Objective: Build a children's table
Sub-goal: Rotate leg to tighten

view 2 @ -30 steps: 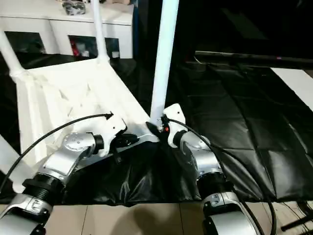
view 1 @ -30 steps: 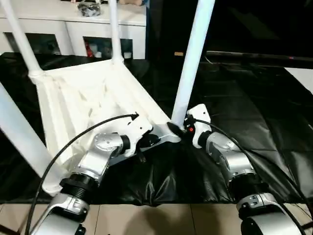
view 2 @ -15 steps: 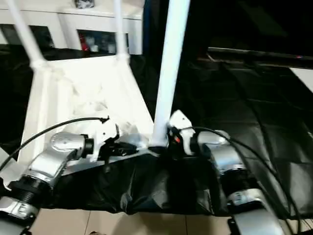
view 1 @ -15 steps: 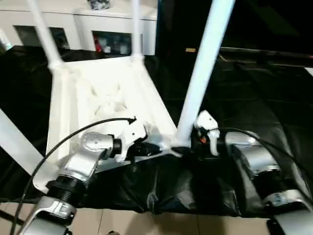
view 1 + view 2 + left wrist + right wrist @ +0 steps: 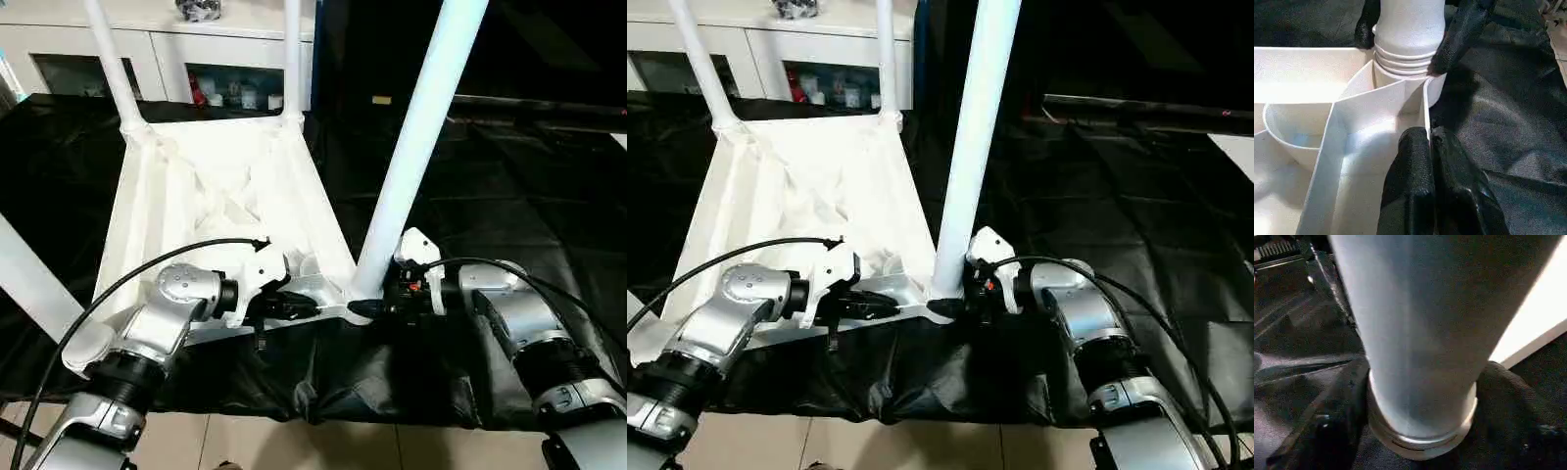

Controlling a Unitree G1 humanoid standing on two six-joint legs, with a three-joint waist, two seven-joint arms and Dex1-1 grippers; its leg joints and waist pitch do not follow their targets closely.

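Note:
The children's table lies upside down on a black sheet, the ribbed underside of its white tabletop point(image 5: 196, 206) facing up. White legs stand in its corner sockets. The near right leg point(image 5: 416, 147) rises tall in front of me. My right gripper point(image 5: 370, 306) sits at this leg's base, and its black fingers point(image 5: 1459, 34) press on both sides just above the socket. In the left wrist view my left gripper point(image 5: 1429, 147) is shut on the tabletop's thin rim wall point(image 5: 1426, 103), close to that same socket. The two far legs point(image 5: 113, 64) point(image 5: 292, 54) stand upright.
A fourth leg point(image 5: 29, 279) slants past the near left corner. A white cabinet point(image 5: 196, 39) with glass doors stands behind the table. The black sheet point(image 5: 509, 196) stretches to the right, with bare floor point(image 5: 323, 446) along its near edge.
The whole picture has shifted, so the camera moved. My right wrist has turned at the leg's base and now slants downward. My left gripper keeps its hold on the rim.

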